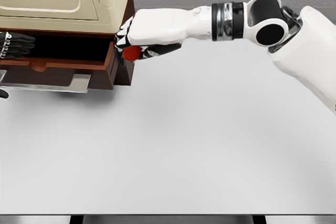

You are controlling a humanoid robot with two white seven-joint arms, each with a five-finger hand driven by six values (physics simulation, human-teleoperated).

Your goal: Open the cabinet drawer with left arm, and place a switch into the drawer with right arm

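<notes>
Cabinet (63, 3) sits far left on the white table (184, 145), cream top, dark wood body. Its drawer (58, 69) is pulled out toward the near side, metal handle on the front. Left hand (13, 44) at the far left edge, dark fingers resting over the drawer's rim. Right arm reaches in from the right; right hand (139, 39) at the drawer's right corner, fingers curled round a small red switch (132, 52).

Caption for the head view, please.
Right hand carries a red switch to the open cabinet drawer; left hand at the drawer's front.
</notes>
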